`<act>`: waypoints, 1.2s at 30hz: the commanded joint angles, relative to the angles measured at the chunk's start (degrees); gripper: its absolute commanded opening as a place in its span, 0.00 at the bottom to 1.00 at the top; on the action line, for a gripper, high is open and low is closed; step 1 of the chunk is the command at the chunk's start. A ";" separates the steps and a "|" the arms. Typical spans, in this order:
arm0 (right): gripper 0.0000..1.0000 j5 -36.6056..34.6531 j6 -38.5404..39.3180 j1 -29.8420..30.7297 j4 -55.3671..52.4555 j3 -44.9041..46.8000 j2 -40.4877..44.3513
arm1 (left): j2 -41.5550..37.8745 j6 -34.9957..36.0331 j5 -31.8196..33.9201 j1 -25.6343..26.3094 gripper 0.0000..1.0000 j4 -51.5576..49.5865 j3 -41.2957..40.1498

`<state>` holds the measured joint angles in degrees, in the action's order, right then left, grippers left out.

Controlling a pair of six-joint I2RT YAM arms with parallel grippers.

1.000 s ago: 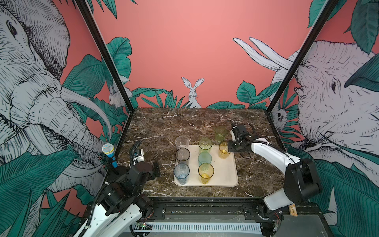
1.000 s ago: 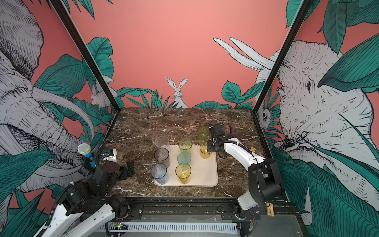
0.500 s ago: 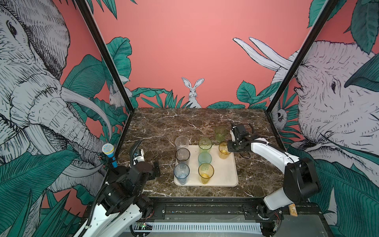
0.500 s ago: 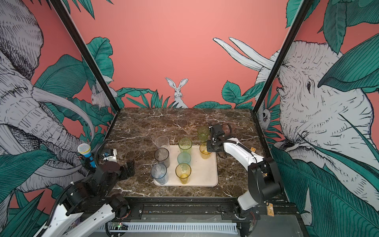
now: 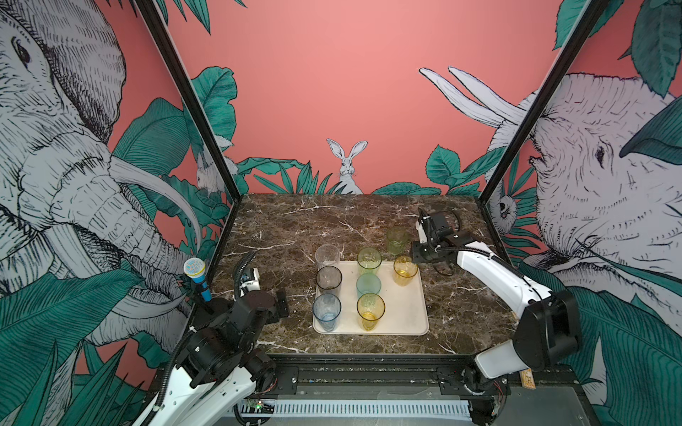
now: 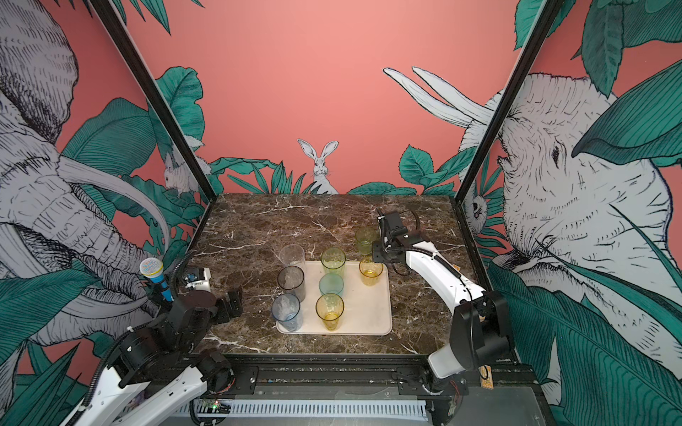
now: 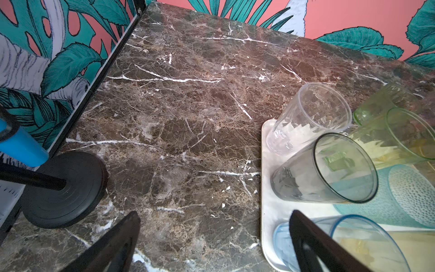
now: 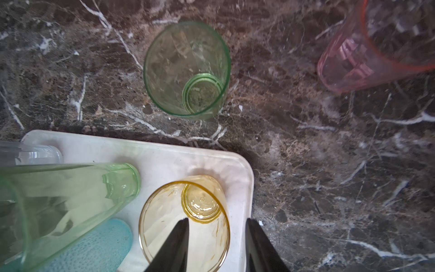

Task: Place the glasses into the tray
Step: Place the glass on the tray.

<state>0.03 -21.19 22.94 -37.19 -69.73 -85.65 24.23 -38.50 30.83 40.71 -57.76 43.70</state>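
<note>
The right gripper (image 8: 216, 225) has jaws parted astride the amber glass (image 8: 200, 202) rim, at the tray (image 8: 164, 155) corner. The left gripper (image 7: 213, 219) gapes wide beside the tray; a short green glass (image 8: 186, 68) and a pink glass (image 8: 353, 58) stand off it

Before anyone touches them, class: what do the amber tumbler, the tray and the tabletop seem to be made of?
Amber tumbler: probably tinted plastic, glossy; its base shows through the wall. Tray: likely cream plastic, smooth, dull sheen. Tabletop: brown marble or marble-look laminate, white veins, polished.

a blue toy microphone (image 5: 197, 276) on a black round stand (image 7: 63, 188) stands at the dark marble tabletop's (image 5: 332, 221) left edge.
</note>
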 commanded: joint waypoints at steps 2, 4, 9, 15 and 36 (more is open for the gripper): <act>0.47 -2.05 1.57 0.00 -2.52 -4.09 1.33 | -0.31 -0.09 0.12 -0.19 0.99 0.70 -0.64; 0.50 -2.23 1.76 -0.18 -2.69 -5.02 0.85 | -0.33 -0.11 0.18 -0.19 0.99 0.63 -0.66; 0.53 -2.05 2.35 -0.79 -3.61 -10.83 -1.42 | -0.29 0.32 0.12 -0.19 0.99 0.89 -0.55; 0.56 -1.14 2.40 -3.08 -3.34 -16.31 -5.64 | -0.15 0.31 0.16 -0.19 0.99 1.04 -0.61; 0.57 4.17 1.49 -5.80 -4.03 -29.58 -24.96 | 0.56 0.95 1.08 -0.19 0.99 1.16 -0.67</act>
<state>3.31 -19.31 17.34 -40.34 -97.30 -108.97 24.34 -37.69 30.89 40.71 -57.06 43.66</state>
